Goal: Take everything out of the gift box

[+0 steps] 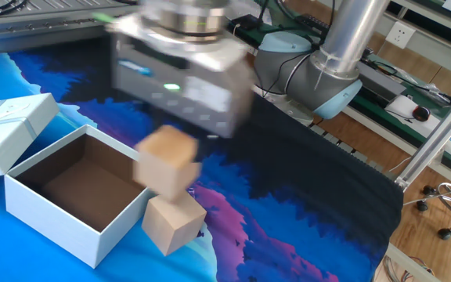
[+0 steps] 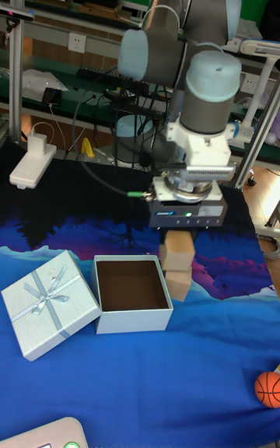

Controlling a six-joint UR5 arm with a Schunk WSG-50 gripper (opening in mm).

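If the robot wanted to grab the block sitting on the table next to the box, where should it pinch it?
Probably from above, pinching two opposite flat sides of the block. It stands free beside the gift box, though another block hangs over it.

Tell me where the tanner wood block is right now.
In the fixed view, the tanner block hangs in the gripper, just above the paler block beside the empty gift box.

Two wooden blocks: one [image 1: 167,160] raised beside the one gift box [image 1: 77,196], one [image 1: 173,224] resting on the table near it. One lid [image 2: 48,304], one small orange ball [image 2: 268,388].
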